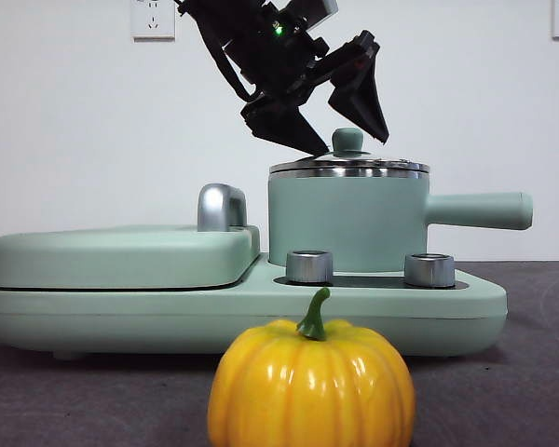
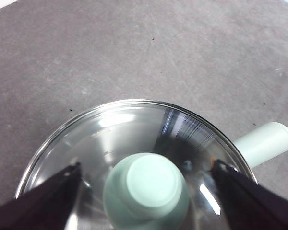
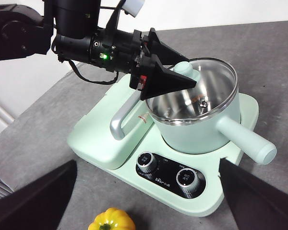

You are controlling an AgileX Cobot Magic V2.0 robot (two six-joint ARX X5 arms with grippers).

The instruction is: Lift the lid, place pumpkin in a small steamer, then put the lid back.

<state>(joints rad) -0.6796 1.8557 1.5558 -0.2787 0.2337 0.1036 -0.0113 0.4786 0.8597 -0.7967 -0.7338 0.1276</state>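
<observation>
The small steamer (image 1: 345,223) stands on the appliance with its long handle (image 1: 480,209) pointing right. On its rim rests the glass lid (image 1: 349,166), and the lid's mint-green knob (image 2: 149,189) pokes up between my left gripper's jaws. My left gripper (image 1: 352,142) is open, one jaw on each side of the knob and touching neither side. In front of the appliance, the yellow-orange pumpkin (image 1: 312,386) sits on the grey table. My right gripper (image 3: 148,163) hangs open and holds nothing, high above the pumpkin (image 3: 111,221) and the front of the appliance.
The wide mint-green appliance base (image 1: 242,312) carries a flat rectangular cover (image 1: 121,256) with a chrome handle (image 1: 221,207) to the left of the steamer. Two silver knobs (image 1: 309,266) sit on its front. A white wall stands behind.
</observation>
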